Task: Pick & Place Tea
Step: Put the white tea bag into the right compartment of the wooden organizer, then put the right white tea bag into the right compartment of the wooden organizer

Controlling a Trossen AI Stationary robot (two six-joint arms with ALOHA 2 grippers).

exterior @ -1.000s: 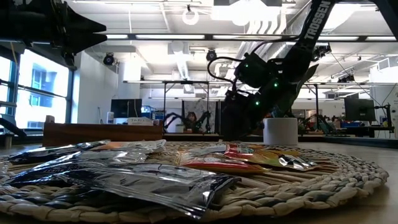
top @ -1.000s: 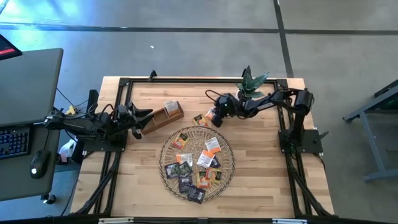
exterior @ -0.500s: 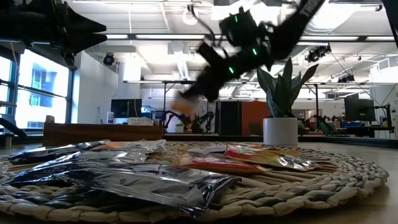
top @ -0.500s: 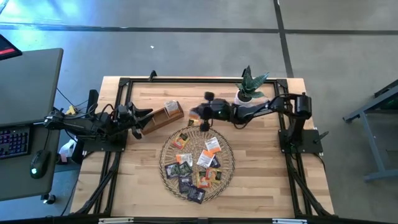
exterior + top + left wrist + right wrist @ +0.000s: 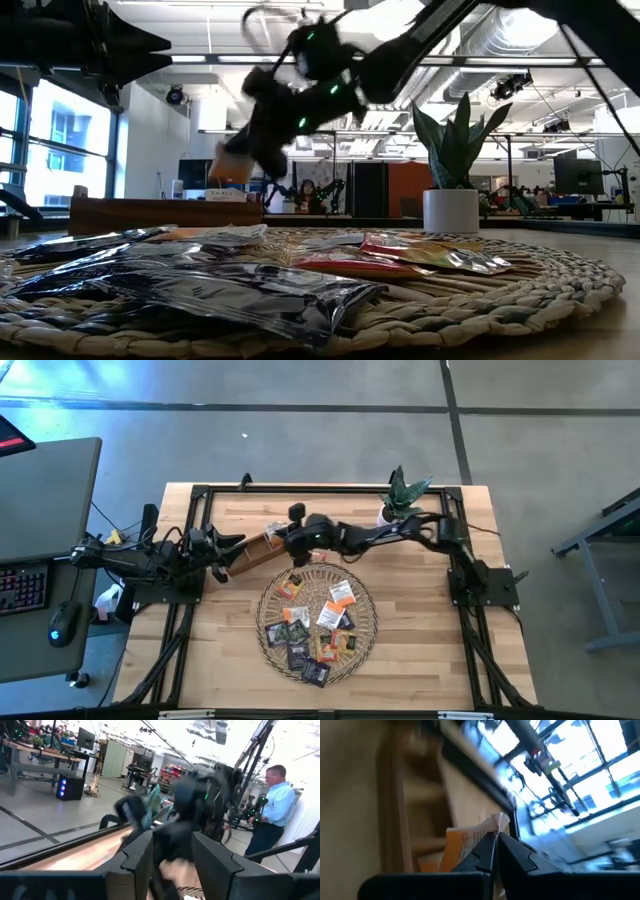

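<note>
Reaching across the bench (image 5: 420,630), right pincer (image 5: 495,840) clamped on one white-and-orange sachet (image 5: 467,842), held in the air over the wooden box (image 5: 262,547), near its end that faces the wicker tray (image 5: 268,638). Resting at the box's other end, left pincer (image 5: 172,857) with fingers parted and nothing between them. Lying on the round tray, the remaining sachets (image 5: 318,622), white-and-orange and dark ones mixed, some overlapping. Standing at the bench's far edge, a potted plant (image 5: 400,498). Visible beyond the bench in the left wrist view, a person (image 5: 274,815) in a light blue shirt.
</note>
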